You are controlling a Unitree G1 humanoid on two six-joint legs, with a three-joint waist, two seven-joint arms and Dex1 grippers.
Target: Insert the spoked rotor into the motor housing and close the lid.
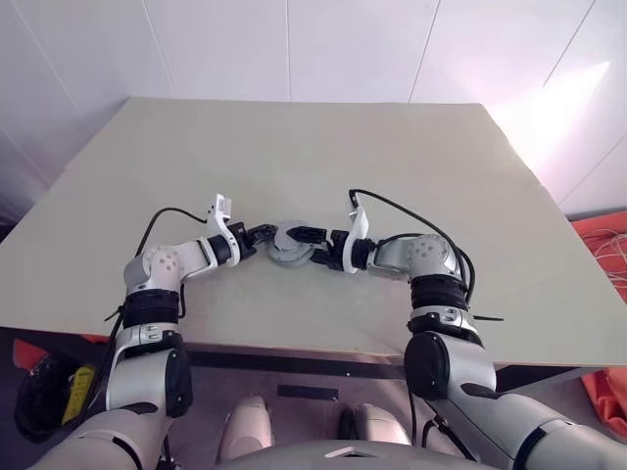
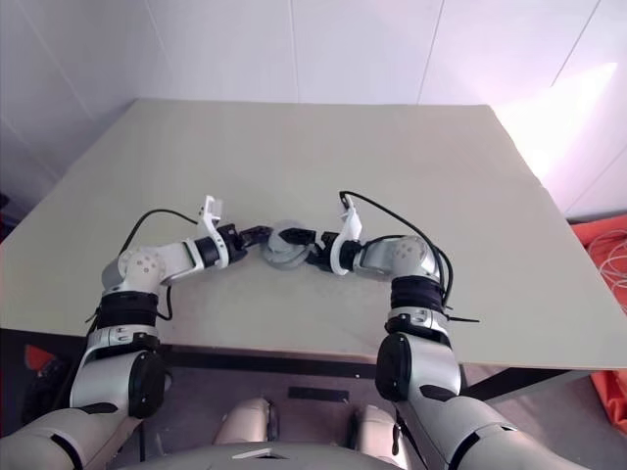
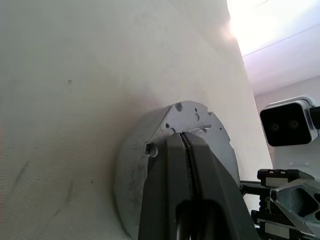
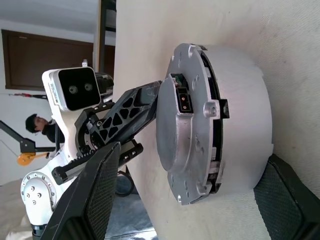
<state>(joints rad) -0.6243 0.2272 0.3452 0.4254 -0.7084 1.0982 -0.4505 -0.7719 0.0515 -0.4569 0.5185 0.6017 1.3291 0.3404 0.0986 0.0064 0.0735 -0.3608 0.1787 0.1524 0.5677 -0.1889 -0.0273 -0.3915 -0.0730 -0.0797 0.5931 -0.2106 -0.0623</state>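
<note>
Although the rotor could not be seen, the lid point(image 4: 185, 125) already lay down over the motor housing point(image 4: 240, 120), so most of the job looked done. A thin dark gap still showed between lid and housing in the right wrist view, so the lid may have needed one more push to sit flat. Whether the rotor was inside could not be told, because the lid hid it.

The housing sat on the bench point(image 1: 294, 147), near the front edge and right between the two arms. The left gripper point(image 1: 265, 233) had its fingers point(image 3: 192, 175) pressed tight together, with nothing between them, and their tips lay on the top of the lid. The right gripper point(image 1: 312, 247) stood wide, one finger on each side of the housing, near its wall; I could not tell if they touched it.

Nothing else lay on the bench. Far behind the bench, a person point(image 4: 42, 127) was in the room, well apart from the work. Nothing stood in the way of the last push.
</note>
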